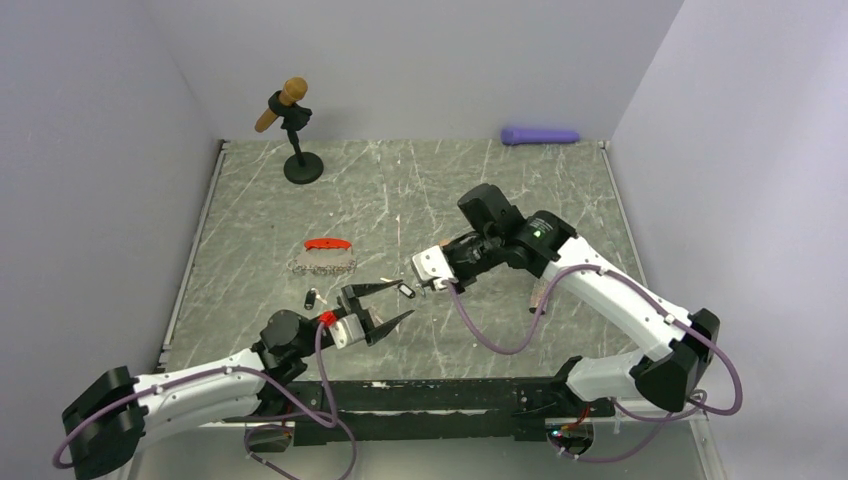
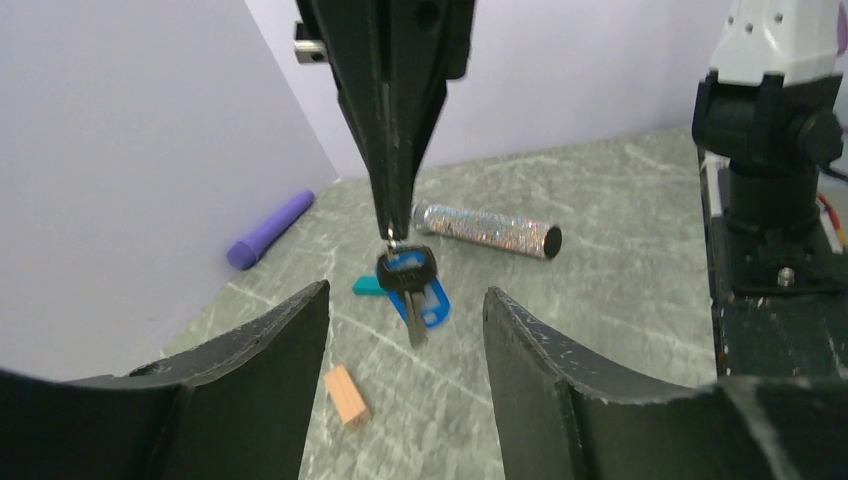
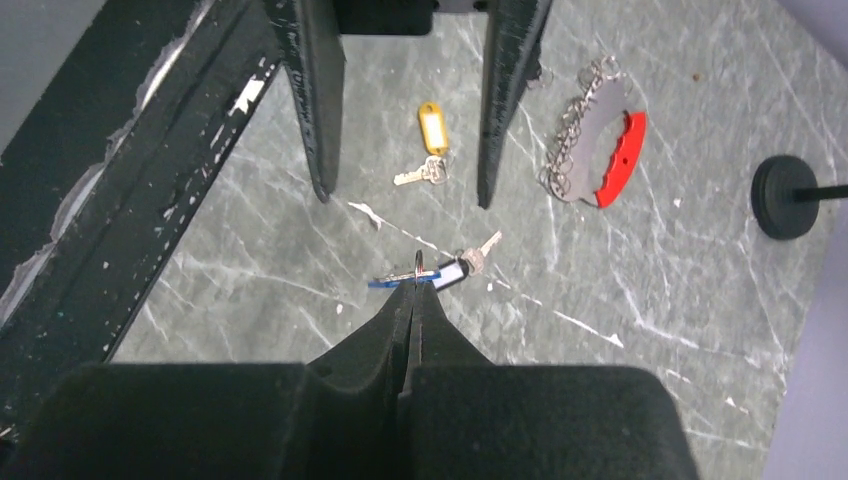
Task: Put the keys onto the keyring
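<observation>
Lilac walls enclose a grey-green marbled worktop (image 1: 480, 200) in the top view, where the keyring (image 1: 327, 243) is seen left of centre, red clip against bunched chain, with a black-tagged key (image 1: 311, 297) near it on the arms' side. The left fingers (image 1: 375, 288) are spread apart and nothing is gripped by them; a blue-tagged key (image 1: 406, 291) is found at their tips. From the left wrist, the right fingers (image 2: 392, 150) are seen reaching down from above, pressed shut on that key's small ring. The key appears to hang clear of the worktop between the open left fingers, and a teal block (image 2: 367, 286), a tan block (image 2: 347, 395), a glittery tube (image 2: 487, 228) and a purple cylinder (image 2: 270, 230) are seen behind. From the right wrist, the same closed pinch is shown, a yellow-tagged key (image 3: 431, 128) is seen on the worktop below the left fingers, and the keyring lies well apart from the held key. The step is judged to be handing this key to the left fingers. The key would best be taken by the left fingers, and presented squarely between them without being twisted.
</observation>
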